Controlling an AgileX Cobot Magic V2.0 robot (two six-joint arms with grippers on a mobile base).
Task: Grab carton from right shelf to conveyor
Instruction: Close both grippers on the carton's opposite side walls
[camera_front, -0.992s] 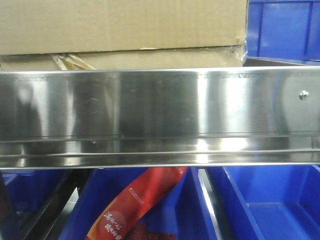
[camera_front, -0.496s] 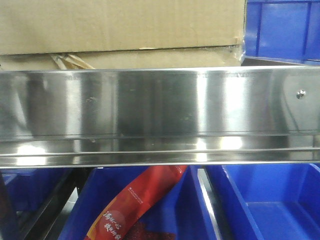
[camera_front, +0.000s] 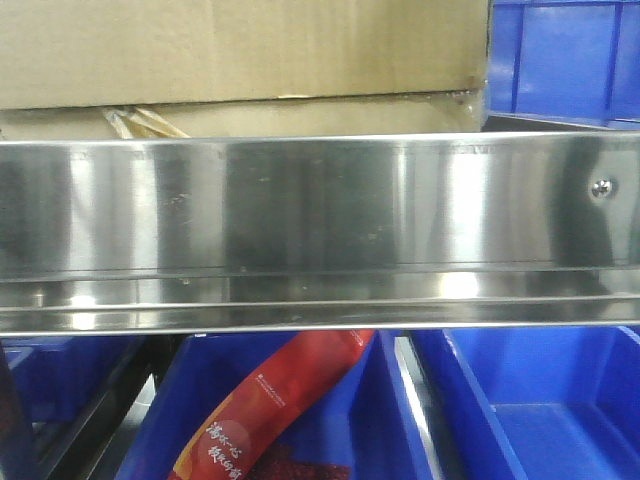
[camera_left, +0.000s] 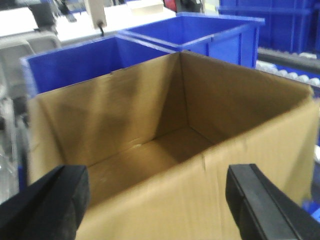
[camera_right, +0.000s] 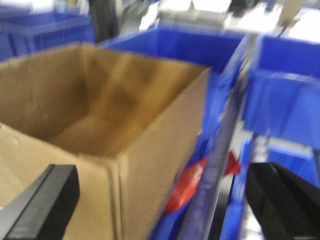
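The carton (camera_front: 240, 50) is a wide brown cardboard box standing on the right shelf, behind its mirror-like steel front rail (camera_front: 320, 210). From the left wrist view the carton (camera_left: 165, 120) is open-topped and empty. My left gripper (camera_left: 157, 200) hangs open over the carton's near wall, one black finger at each side of it. In the blurred right wrist view my right gripper (camera_right: 162, 200) is open too. It straddles the carton's (camera_right: 100, 110) right front corner and the gap beside it. Neither gripper touches the cardboard. The conveyor is in view at the right edge of the left wrist view.
A blue bin (camera_front: 565, 60) stands right of the carton. Under the rail are more blue bins (camera_front: 540, 400), one holding a red packet (camera_front: 270, 400). Other blue bins (camera_left: 210, 35) stand behind the carton. A blue bin (camera_right: 285, 85) and a steel upright crowd its right side.
In the front view the carton's right edge and the rail's screw head have drifted a little to the left. The reflections on the rail have shifted.
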